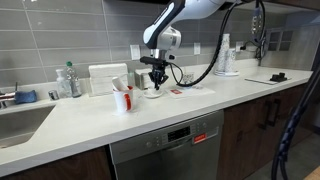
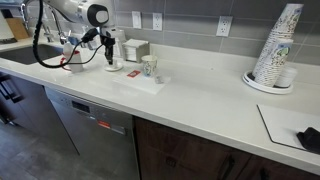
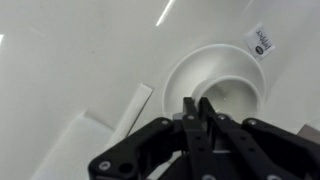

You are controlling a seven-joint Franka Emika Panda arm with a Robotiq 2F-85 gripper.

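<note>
Gripping rim of white bowl (image 1: 152, 93) on counter (image 1: 90, 125) in an exterior view, gripper (image 1: 157, 74) hung near red-white mug (image 1: 122, 99). In an exterior view, gripper (image 2: 108, 64) sat near patterned cup (image 2: 149, 66). Wrist view: fingers (image 3: 188, 116) were together, most likely gripping white bowl's thin rim. Risk: tips pulling off rim before fully open could tip it.

Long white countertop (image 1: 90, 115), sink sunk in at one end, on it a clear bottle (image 1: 67, 80), white box (image 1: 107, 78), red-marked cup (image 1: 122, 98), white bowl (image 1: 153, 92), red packet (image 1: 176, 91) — farther along, a white mat (image 2: 290, 125), stacked paper cups (image 2: 275, 45)
</note>
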